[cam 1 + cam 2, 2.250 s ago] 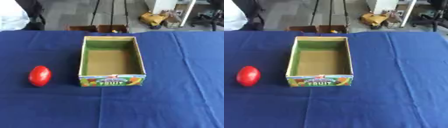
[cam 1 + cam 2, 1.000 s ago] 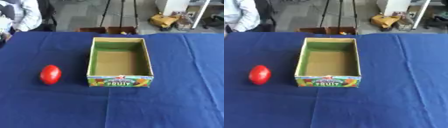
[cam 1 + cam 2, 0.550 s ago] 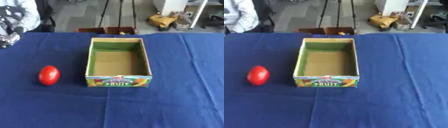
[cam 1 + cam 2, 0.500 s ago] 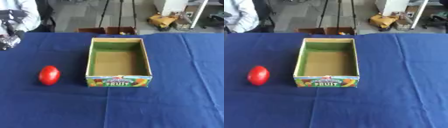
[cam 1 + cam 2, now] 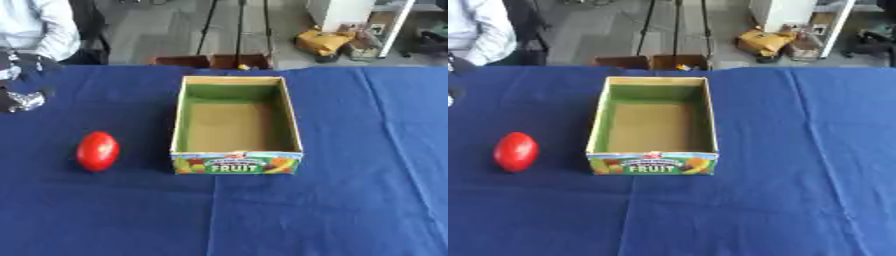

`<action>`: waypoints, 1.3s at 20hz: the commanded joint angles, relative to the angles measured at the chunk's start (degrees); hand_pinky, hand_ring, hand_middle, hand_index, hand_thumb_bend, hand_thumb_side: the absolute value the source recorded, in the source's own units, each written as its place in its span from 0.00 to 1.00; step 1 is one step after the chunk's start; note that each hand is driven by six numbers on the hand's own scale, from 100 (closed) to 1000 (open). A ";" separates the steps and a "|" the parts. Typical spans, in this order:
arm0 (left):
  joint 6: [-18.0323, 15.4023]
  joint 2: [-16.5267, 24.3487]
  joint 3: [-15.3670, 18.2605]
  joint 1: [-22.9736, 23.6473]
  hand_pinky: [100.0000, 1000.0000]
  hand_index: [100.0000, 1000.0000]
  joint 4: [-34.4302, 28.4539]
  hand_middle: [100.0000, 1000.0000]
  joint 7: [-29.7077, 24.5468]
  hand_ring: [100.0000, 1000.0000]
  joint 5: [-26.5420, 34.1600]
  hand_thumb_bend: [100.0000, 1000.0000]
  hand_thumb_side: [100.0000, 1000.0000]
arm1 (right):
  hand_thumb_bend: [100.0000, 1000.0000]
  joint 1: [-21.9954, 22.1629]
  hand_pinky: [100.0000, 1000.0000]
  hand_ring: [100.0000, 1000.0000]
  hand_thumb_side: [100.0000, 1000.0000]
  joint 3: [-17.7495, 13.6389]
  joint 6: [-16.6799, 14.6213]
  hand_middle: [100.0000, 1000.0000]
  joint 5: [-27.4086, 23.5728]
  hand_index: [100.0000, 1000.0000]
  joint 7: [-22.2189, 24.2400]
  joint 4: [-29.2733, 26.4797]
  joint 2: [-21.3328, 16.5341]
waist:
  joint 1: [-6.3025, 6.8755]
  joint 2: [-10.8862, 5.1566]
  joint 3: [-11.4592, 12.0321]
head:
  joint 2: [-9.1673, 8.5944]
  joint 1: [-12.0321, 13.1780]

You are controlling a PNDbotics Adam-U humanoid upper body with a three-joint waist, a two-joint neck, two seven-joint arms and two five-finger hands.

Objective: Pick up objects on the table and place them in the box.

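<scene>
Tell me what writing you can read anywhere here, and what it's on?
"FRUIT": white letters on the green band across the near front of the box.
A small red-and-white mark above that word on the box: too blurred to read.
The red object left of the box: no writing visible.
The blue cloth: no writing.
</scene>
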 commanded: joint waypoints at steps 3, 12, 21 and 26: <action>-1.13 2.49 -2.20 -3.43 0.76 1.00 6.54 0.95 0.90 0.89 -2.90 0.00 1.00 | 0.00 -0.25 0.59 0.71 0.77 0.15 -2.72 0.52 -0.44 0.73 -2.31 -0.86 -1.83 | 0.35 -1.05 0.09 | -0.07 0.38; -4.80 -0.50 -4.82 -7.35 0.90 1.00 15.10 1.00 1.38 0.97 -6.36 0.40 1.00 | 0.00 -0.04 0.59 0.71 0.77 0.21 -2.31 0.51 -0.58 0.73 -2.01 -0.86 -1.62 | 0.62 -1.21 0.19 | 0.13 0.48; -4.69 -3.32 -6.42 -8.45 0.90 1.00 22.22 1.00 -6.83 0.97 0.13 0.30 1.00 | 0.00 -0.04 0.59 0.71 0.75 0.24 -1.66 0.50 -0.59 0.72 -1.95 -0.86 -1.37 | 0.91 -1.18 0.53 | 0.23 -0.47; -2.66 -4.36 -8.23 -7.86 0.86 1.00 22.39 0.98 -7.07 0.94 2.35 0.27 1.00 | 0.00 -0.19 0.59 0.71 0.75 0.30 -1.36 0.50 -0.64 0.72 -1.76 -0.86 -1.17 | 0.94 -0.93 0.47 | -0.12 -0.88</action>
